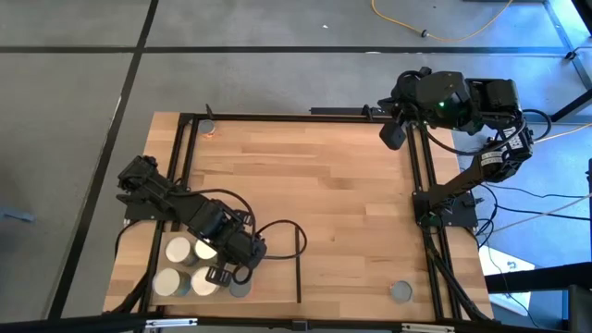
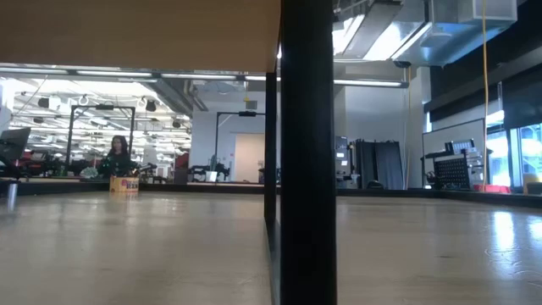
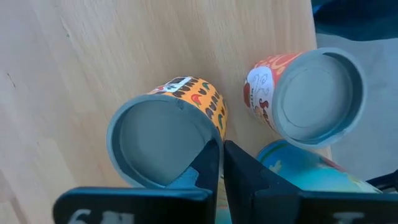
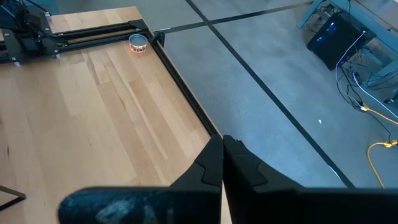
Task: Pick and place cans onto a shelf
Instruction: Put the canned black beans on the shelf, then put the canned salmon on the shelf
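Several cans stand in a cluster at the table's near left. Some have cream-white tops (image 1: 178, 250) and one has a grey top (image 1: 240, 287). They are on the pale-wood shelf (image 1: 273, 268), left of its thin black strip (image 1: 298, 264). My left gripper (image 1: 225, 274) points steeply down at the grey-topped can with the orange label (image 3: 158, 140) and is shut on it. Beside it stand another grey-topped can (image 3: 317, 96) and a blue one (image 3: 311, 168). My right gripper (image 4: 222, 146) hangs shut and holds nothing, high over the table's far right corner (image 1: 393, 137). My left gripper has the grey-topped can by its top rim (image 3: 214, 132), on the side toward the other cans. One finger (image 3: 208, 163) is over the sunken top and the other (image 3: 241, 165) outside the wall. The fingers come steeply from above. The can stands upright on the wood.
A lone grey-topped can (image 1: 400, 292) stands near the table's near right corner. A small can (image 4: 138, 44) sits at the far left corner by the black frame (image 1: 305, 116). The middle of the tabletop is bare wood. In the low view a black post (image 2: 306, 152) fills the centre.
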Action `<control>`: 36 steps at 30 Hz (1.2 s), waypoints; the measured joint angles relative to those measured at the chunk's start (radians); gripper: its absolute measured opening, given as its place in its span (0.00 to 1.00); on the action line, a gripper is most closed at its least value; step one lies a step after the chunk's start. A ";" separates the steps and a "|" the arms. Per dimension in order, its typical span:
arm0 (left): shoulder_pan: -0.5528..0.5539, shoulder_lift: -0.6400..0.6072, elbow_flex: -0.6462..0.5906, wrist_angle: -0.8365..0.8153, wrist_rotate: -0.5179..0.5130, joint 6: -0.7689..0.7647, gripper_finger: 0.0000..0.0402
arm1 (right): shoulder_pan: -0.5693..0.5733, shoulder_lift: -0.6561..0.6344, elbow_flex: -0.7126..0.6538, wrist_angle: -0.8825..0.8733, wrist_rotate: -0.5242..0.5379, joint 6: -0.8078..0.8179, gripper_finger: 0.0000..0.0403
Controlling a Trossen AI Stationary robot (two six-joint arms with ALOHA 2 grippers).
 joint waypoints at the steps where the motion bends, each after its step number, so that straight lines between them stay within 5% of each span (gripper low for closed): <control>1: 0.000 0.000 0.000 0.001 0.001 0.000 0.02 | 0.000 0.000 0.000 0.000 0.000 0.000 0.01; 27: 0.001 0.006 0.002 -0.029 0.024 -0.004 0.10 | 0.000 0.000 0.000 0.000 -0.004 -0.003 0.01; 36: 0.014 0.006 0.100 -0.112 -0.100 -0.001 0.01 | 0.041 -0.006 0.000 -0.019 -0.267 -0.110 0.01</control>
